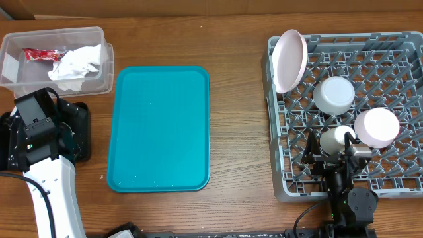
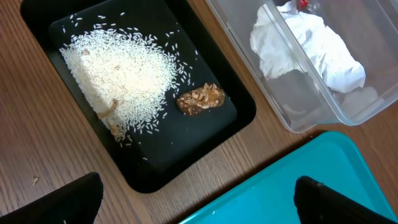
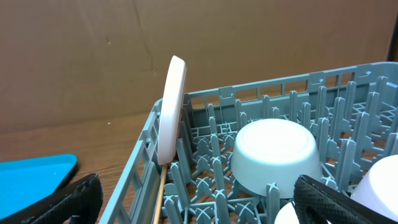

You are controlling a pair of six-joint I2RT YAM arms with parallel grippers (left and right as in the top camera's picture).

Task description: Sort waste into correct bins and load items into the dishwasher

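Rice (image 2: pixel 118 74) and a brown lump (image 2: pixel 200 99) lay in the black tray (image 2: pixel 186 144), near left; tissues (image 2: pixel 311 46) and wrapper (image 1: pixel 41 54) in the tub (image 2: pixel 293 107) behind. Plate (image 1: pixel 289 61), two bowls (image 1: pixel 377 127) and cup (image 1: pixel 334 139) sat in the rack (image 1: pixel 396 66), right. Above the tray the left jaws stood spread; above the rack, the right jaws too.

Four dishes, four kinds of waste, two bins, one rack

One rack (image 1: pixel 396 59) has one plate (image 1: pixel 289 61), two bowls and one cup (image 1: pixel 335 138). One tub (image 1: pixel 53 32) has one wrapper (image 1: pixel 41 54) and one clump of tissues (image 1: pixel 78 63), too bunched to count. One black tray (image 2: pixel 155 162) has one rice heap (image 2: pixel 118 74), with uncountable stray grains, and one brown lump (image 2: pixel 200 99). One teal tray (image 1: pixel 159 128) is on the desk (image 1: pixel 238 39).
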